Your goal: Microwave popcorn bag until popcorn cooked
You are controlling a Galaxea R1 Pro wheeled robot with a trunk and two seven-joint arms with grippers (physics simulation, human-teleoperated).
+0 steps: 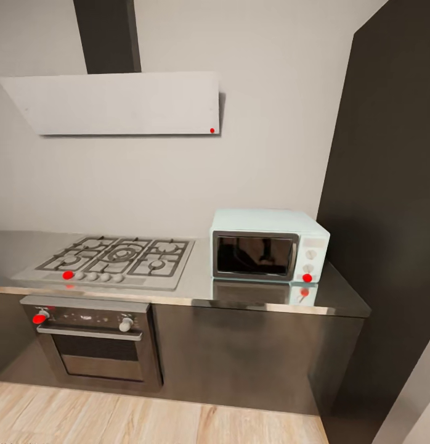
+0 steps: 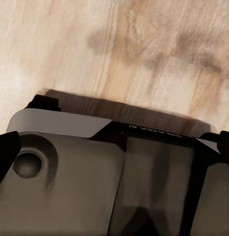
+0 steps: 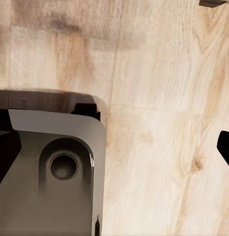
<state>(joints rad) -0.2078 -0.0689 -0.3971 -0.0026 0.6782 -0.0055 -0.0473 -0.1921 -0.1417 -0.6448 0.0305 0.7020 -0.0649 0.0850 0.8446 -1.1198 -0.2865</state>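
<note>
Head view: nearest to me, the pale wooden floor is running along the bottom of the picture, and dark cabinet fronts are rising from it. A black oven with a steel bar handle is sitting in those fronts at the left, one red knob and one white knob showing on its panel. The grey countertop is lying above. I am seeing a steel gas hob set into it at the left, a red knob at the front of its knob row. The microwave is standing on the countertop to the right of the hob, pale blue-white, its dark glass door closed, and a red light is glowing at its lower right corner. I am not making out the popcorn bag anywhere on the worktop. A flat white hood is hanging on the pale wall above the hob. A tall dark cabinet is closing off the right side.

Left wrist view: I am looking down on the robot's grey base, over wooden flooring. I cannot tell how the left gripper's fingers stand.

Right wrist view: another corner of the base is lying over the planks. A dark tip is poking in at the edge, and I cannot tell that gripper's state either.
</note>
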